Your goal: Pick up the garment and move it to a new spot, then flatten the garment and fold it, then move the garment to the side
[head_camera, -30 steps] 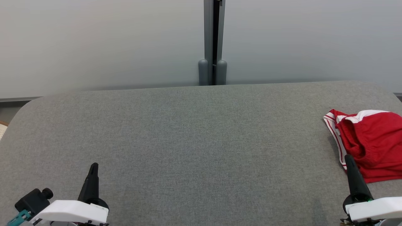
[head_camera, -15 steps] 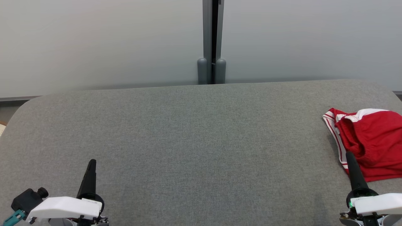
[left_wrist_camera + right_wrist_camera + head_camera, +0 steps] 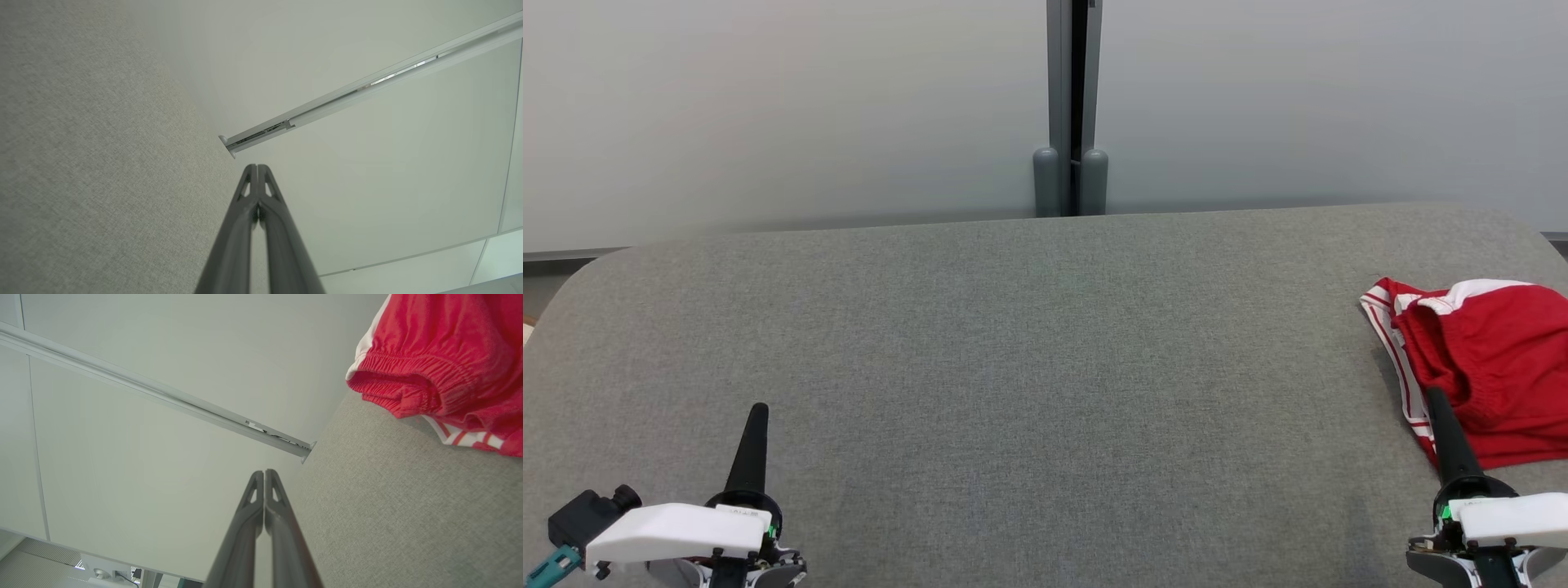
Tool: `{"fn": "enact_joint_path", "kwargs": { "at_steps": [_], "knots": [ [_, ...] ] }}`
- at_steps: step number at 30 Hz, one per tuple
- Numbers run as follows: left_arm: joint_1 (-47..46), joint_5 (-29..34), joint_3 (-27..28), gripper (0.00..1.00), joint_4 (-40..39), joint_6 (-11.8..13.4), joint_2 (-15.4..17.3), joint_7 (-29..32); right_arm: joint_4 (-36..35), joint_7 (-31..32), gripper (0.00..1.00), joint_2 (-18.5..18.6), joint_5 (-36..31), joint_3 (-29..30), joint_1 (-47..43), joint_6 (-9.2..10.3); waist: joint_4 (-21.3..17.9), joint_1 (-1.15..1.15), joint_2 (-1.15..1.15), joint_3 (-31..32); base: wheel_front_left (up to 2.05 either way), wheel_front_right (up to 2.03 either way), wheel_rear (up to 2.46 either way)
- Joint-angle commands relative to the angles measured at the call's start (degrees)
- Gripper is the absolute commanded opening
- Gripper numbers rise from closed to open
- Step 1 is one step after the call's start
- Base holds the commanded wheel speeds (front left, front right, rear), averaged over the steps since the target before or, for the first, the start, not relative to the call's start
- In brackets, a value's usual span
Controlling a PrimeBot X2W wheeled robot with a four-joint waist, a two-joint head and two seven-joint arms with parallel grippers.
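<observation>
The garment is a pair of red shorts with white side stripes, lying crumpled at the far right edge of the grey table. Its elastic waistband bunches toward the table's middle. My right gripper stands shut at the lower right, its tip overlapping the shorts' near striped edge in the head view; the right wrist view shows the closed tips apart from the cloth. My left gripper is shut over bare table at the lower left, its tips pressed together and holding nothing.
A pale wall with a grey vertical post rises behind the table's far edge. The table's rounded corners lie at far left and far right. Grey fabric stretches between the two grippers.
Both grippers have moved a little toward the top of the view, and the camera has shifted slightly. The shorts have stayed where they were.
</observation>
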State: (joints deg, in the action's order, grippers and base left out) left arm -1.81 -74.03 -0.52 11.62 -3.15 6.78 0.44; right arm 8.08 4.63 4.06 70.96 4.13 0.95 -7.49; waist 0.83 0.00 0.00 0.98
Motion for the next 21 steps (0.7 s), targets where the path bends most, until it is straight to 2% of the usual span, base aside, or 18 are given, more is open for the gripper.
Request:
{"fn": "enact_joint_path", "kwargs": {
  "at_steps": [1,21],
  "knots": [
    [-1.9,-1.3,0.7,0.0,-0.2,-0.6,0.2,0.3,0.0,0.2,0.0,0.1,1.6,0.2,1.2,-0.03,0.0,0.0,0.0,0.0,0.0,0.0,0.0],
    [-3.2,-9.6,3.4,0.0,1.0,-2.5,-1.4,2.7,2.9,0.7,0.0,-0.1,11.3,0.8,3.2,-0.02,-0.4,0.0,0.0,-0.5,0.0,0.0,0.0]
  ]
}}
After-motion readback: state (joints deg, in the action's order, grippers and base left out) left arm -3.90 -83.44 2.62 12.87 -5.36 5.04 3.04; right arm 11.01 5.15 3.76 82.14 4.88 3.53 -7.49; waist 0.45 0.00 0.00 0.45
